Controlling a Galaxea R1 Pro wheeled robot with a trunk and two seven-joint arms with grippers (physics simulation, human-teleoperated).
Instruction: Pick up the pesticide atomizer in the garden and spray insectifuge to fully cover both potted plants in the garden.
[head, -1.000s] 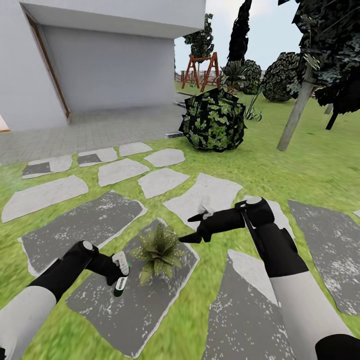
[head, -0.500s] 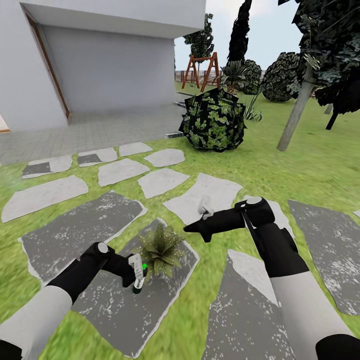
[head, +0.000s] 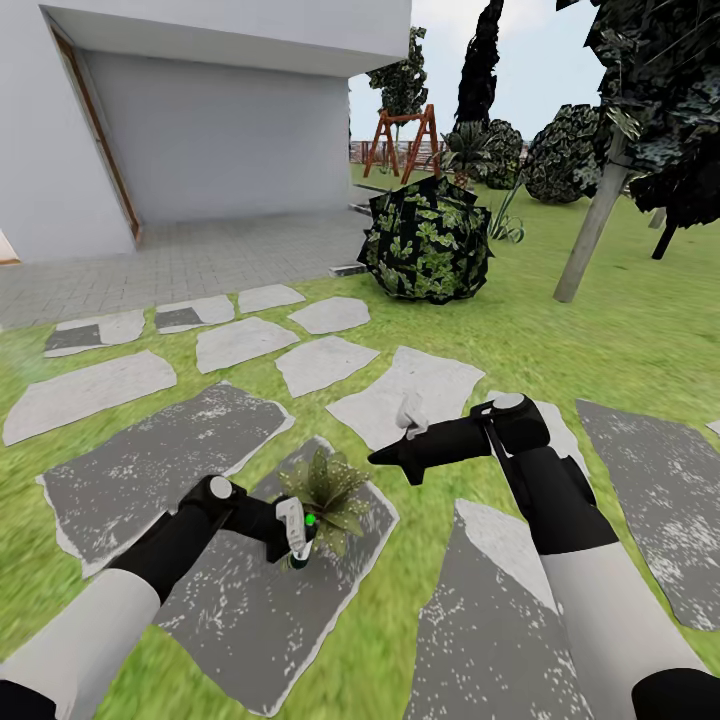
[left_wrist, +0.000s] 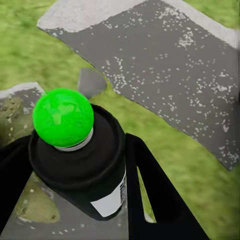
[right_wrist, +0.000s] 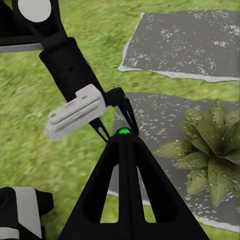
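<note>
A white house wall (head: 200, 140) with a deep overhang stands at the far left, a brown door frame (head: 95, 130) on its side. A grey paved patio (head: 200, 262) runs before it. Bright green grass (head: 620, 340) covers the yard, set with flat stepping stones (head: 165, 440), the nearer ones dark and speckled, the farther ones pale. A round dark shrub (head: 428, 240) sits mid-yard, a slanted grey tree trunk (head: 590, 235) to its right. Farther off stand a red-brown swing frame (head: 405, 140), tall dark trees (head: 480, 60) and a pale sky (head: 540, 60).
</note>
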